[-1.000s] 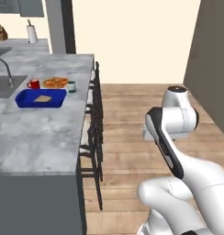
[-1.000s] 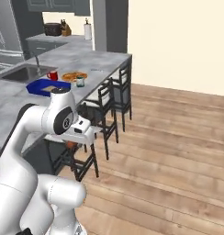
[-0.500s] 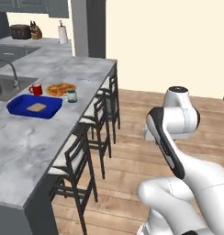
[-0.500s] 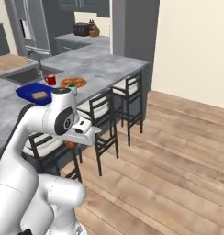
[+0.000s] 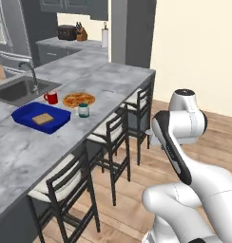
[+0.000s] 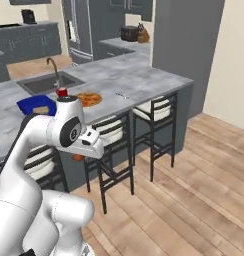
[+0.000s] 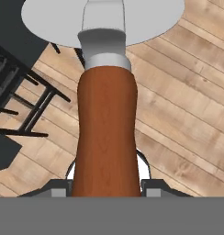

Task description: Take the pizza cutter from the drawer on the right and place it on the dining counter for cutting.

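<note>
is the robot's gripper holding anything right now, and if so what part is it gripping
Yes. The gripper is closed on a pizza cutter with a brown wooden handle, gripping the handle's lower end, with the round silver blade pointing away.

Arm folded close over base, gripper (image 7: 106, 190) clamped shut.

A home kitchen: a long marble-topped counter (image 5: 103, 85) runs from upper centre to lower left, with an inset sink (image 5: 18, 89) and faucet (image 5: 28, 72) at the left edge. Black stools (image 5: 111, 137) line it over plank wood flooring (image 6: 194, 190). Dark grey cabinets (image 5: 75, 5), a refrigerator (image 6: 84, 27), toaster (image 5: 67, 32) and knife block (image 5: 81, 34) sit in the upper left.
</note>
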